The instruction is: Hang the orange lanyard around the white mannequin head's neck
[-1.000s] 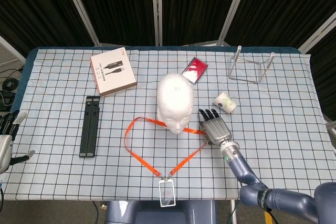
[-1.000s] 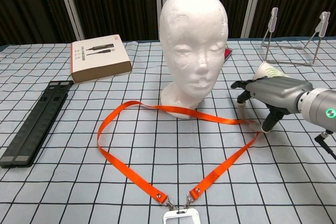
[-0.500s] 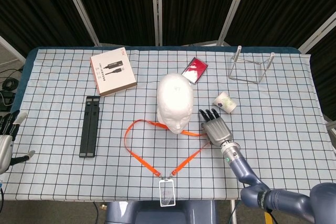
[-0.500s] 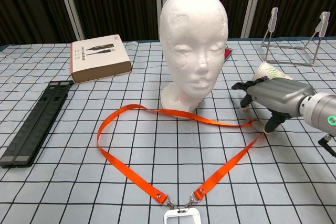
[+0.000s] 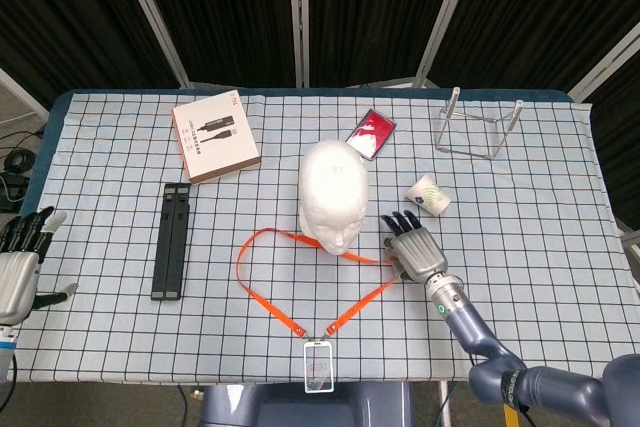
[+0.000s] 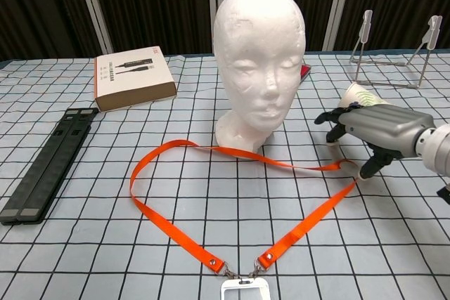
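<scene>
The white mannequin head (image 5: pixel 335 197) (image 6: pixel 260 54) stands upright mid-table, facing the near edge. The orange lanyard (image 5: pixel 262 282) (image 6: pixel 169 233) lies in a loop on the cloth in front of its base, with the clear badge holder (image 5: pixel 318 365) (image 6: pixel 242 289) at the near edge. My right hand (image 5: pixel 415 252) (image 6: pixel 376 128) is just right of the head's base, fingers curled down, pinching the lanyard's right bend, which lifts slightly off the cloth. My left hand (image 5: pixel 20 267) hangs off the table's left edge with fingers apart, holding nothing.
A brown-and-white box (image 5: pixel 215 137) (image 6: pixel 133 79) lies at back left, and a black folded stand (image 5: pixel 172 239) (image 6: pixel 46 163) at left. A red phone (image 5: pixel 371 133) sits behind the head. A wire rack (image 5: pixel 478 127) (image 6: pixel 394 47) and a tipped paper cup (image 5: pixel 428 195) (image 6: pixel 355 93) are at right.
My right hand has shifted right and toward the near edge, dragging the lanyard's right bend with it; the strap slid forward off the head's base. My left hand moved slightly inward.
</scene>
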`<state>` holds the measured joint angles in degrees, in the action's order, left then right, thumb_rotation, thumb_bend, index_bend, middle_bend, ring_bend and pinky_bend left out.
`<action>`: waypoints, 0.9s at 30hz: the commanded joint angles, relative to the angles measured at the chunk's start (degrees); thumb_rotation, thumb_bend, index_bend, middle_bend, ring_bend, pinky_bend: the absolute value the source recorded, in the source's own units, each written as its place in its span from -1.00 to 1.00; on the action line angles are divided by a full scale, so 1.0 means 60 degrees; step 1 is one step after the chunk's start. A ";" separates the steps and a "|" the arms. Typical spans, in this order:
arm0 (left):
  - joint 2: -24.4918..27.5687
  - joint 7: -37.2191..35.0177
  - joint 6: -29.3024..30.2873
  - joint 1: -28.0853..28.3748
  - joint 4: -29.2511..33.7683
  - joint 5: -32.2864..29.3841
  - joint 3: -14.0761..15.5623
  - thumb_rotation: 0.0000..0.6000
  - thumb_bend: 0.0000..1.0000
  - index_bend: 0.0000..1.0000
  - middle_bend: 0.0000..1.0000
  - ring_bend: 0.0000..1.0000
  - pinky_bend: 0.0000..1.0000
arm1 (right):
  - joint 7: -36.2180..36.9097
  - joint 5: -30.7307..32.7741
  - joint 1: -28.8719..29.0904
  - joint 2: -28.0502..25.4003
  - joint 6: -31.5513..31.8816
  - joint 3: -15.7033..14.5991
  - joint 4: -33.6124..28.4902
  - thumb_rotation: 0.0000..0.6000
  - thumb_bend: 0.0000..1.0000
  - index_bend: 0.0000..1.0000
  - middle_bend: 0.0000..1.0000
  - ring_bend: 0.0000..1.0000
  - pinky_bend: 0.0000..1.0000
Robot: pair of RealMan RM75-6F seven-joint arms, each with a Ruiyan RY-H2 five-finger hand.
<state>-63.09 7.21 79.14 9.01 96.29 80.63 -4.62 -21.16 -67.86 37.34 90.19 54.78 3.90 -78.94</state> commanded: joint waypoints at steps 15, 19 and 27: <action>-0.2609 0.1165 -0.4009 0.3808 -0.1208 -0.1890 -0.1546 1.00 -0.65 -0.38 -1.00 -1.00 -1.00 | 0.0847 0.0162 -0.0226 -0.0993 -0.0187 0.0211 -0.1280 1.00 0.00 0.44 -0.80 -1.00 -1.00; -0.3402 0.1311 -0.4393 0.4366 -0.1981 -0.1866 -0.1451 1.00 -0.58 -0.23 -1.00 -1.00 -1.00 | 0.0920 0.0097 -0.0235 -0.1078 -0.0173 0.0228 -0.1400 1.00 0.01 0.44 -0.80 -1.00 -1.00; -0.4931 0.0859 -0.4824 0.4996 -0.3540 -0.1750 -0.1199 1.00 -0.40 -0.11 -1.00 -1.00 -1.00 | 0.1337 0.0049 -0.0271 -0.1296 -0.0274 0.0282 -0.1571 1.00 0.01 0.44 -0.78 -1.00 -1.00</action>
<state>-90.49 13.28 50.95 37.80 77.19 70.02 -12.29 -13.24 -67.49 35.73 82.50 53.21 5.59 -88.33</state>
